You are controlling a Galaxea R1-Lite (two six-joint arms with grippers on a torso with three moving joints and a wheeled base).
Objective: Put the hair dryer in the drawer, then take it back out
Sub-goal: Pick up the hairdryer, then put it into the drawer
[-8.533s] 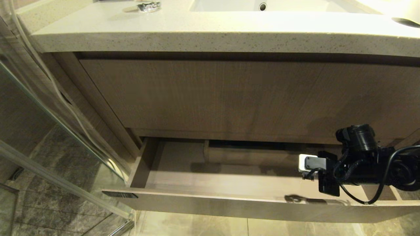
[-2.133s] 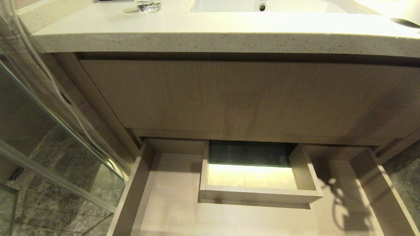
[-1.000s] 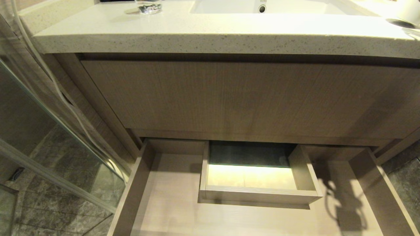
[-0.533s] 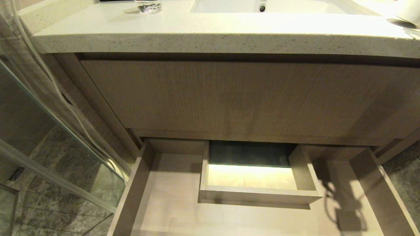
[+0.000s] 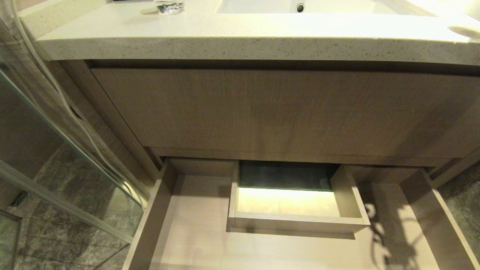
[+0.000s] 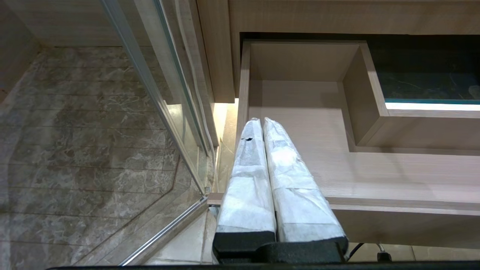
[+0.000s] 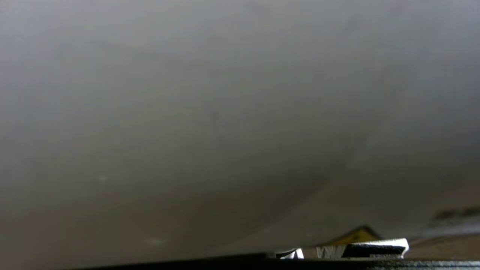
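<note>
Bathroom vanity, speckled stone counter [image 5: 240,35] over wood-grain fronts. Left gripper [image 6: 262,123]: wrapped fingers [image 6: 285,176] pressed together, holding nothing, hanging at the drawer's [image 5: 195,232] front left corner. Right gripper: not seen from the head, its wrist view a grey blank, fingers cannot tell. Since 8.5 s ago the drawer has gone from part-open to fully out, boxed cut-out [image 5: 296,221] exposed. Hair dryer partly visible at the counter's right edge; judged: opening done, fetching next

The drawer [image 5: 195,232] stands pulled far out beneath the vanity counter [image 5: 240,41], its pale wood floor bare around a boxed cut-out [image 5: 296,223] at the middle of its back edge. A glass [image 5: 169,6] stands near the counter's back left corner.
</note>
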